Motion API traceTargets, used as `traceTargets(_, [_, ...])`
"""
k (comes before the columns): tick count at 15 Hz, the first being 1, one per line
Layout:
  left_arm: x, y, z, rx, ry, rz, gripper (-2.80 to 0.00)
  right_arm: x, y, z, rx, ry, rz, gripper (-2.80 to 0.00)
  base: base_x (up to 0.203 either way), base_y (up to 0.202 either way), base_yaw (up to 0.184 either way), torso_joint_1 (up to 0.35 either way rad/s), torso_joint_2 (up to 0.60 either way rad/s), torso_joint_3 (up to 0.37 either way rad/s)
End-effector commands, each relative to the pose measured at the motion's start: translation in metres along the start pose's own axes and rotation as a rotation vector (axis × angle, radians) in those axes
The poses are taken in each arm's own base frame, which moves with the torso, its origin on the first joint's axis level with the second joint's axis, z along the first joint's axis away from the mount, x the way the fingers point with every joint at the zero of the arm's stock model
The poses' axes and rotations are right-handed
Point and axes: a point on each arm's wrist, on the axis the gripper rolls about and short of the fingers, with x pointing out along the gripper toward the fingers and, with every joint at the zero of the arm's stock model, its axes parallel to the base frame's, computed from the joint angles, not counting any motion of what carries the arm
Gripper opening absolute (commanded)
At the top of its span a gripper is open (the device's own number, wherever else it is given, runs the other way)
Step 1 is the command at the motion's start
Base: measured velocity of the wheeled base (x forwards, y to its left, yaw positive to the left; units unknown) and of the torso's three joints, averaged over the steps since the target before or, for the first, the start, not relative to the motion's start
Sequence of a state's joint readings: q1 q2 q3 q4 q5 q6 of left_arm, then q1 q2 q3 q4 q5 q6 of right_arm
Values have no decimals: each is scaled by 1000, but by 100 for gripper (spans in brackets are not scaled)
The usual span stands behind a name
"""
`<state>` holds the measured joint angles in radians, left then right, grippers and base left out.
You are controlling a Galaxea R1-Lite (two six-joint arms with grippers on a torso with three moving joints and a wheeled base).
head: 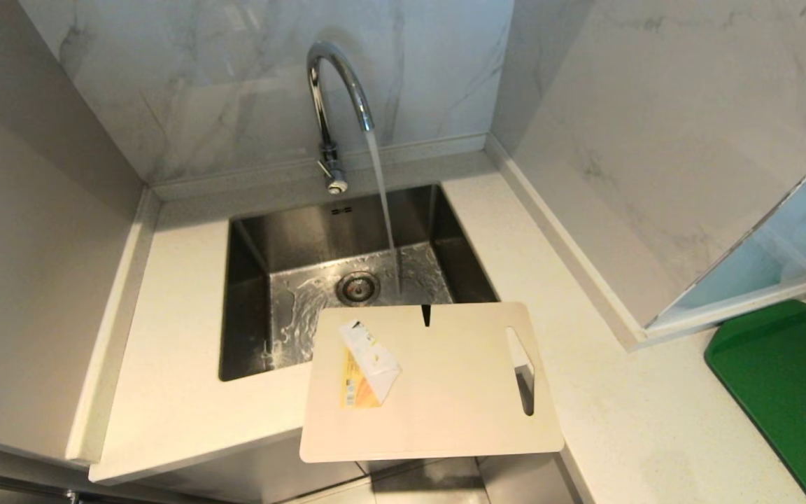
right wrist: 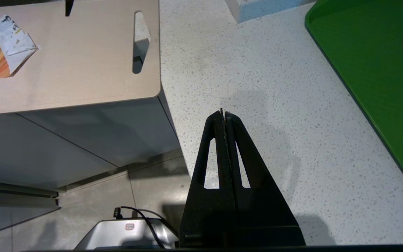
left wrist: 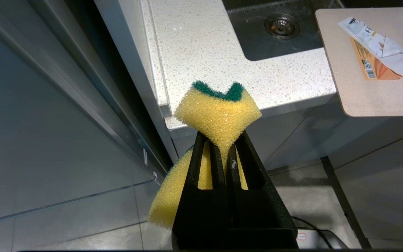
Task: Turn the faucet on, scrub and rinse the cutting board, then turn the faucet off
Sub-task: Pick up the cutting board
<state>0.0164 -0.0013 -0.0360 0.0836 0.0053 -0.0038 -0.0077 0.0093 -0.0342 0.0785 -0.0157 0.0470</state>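
Head view: a speckled white desk (head: pixel 186 280) between marble walls; one faucet (head: pixel 333 91) runs into one sink (head: pixel 249 308), one board (head: pixel 438 399) overhangs its front edge.

Left wrist view: left gripper (left wrist: pixel 222 148) fingers pinch one sponge (left wrist: pixel 217 115); the board lies beyond.

Right wrist view: right gripper (right wrist: pixel 221 112) fingers pressed together, empty, between board and one green tray (right wrist: pixel 380 70).

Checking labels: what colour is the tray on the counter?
Green tray, clearest in the right wrist view.
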Motion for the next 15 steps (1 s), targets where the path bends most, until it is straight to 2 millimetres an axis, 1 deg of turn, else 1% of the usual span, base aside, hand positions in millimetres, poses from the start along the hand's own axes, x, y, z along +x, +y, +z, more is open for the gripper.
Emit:
traceTargets(1, [0, 0, 0, -1, -3, 1, -280, -1, 1, 18, -1, 26, -3, -280, 0, 0, 0, 0, 0, 0])
traceTargets(2, [0, 0, 0, -1, -1, 1, -280, -1, 2, 35, 0, 51, -5, -280, 0, 0, 0, 0, 0, 0])
traceTargets(3, [0, 0, 0, -1, -2, 1, -280, -1, 3, 56, 4, 86, -7, -280, 0, 0, 0, 0, 0, 0])
traceTargets(4, [0, 0, 0, -1, -1, 1, -280, 3, 4, 74, 12, 133, -10, -280, 0, 0, 0, 0, 0, 0])
traceTargets(5, [0, 0, 0, -1, -2, 2, -280, 10, 4, 91, 20, 178, -11, -280, 0, 0, 0, 0, 0, 0])
traceTargets(8, [0, 0, 0, -1, -1, 1, -280, 37, 7, 125, 40, 287, 4, -280, 0, 0, 0, 0, 0, 0])
traceTargets(11, [0, 0, 0, -1, -2, 1, -280, 70, 11, 149, 101, 424, 79, -280, 0, 0, 0, 0, 0, 0])
traceTargets(13, [0, 0, 0, -1, -1, 1, -280, 91, 13, 155, 129, 550, 116, -280, 0, 0, 0, 0, 0, 0])
traceTargets(15, [0, 0, 0, -1, -2, 1, -280, 113, 15, 155, 141, 652, 136, -280, 0, 0, 0, 0, 0, 0])
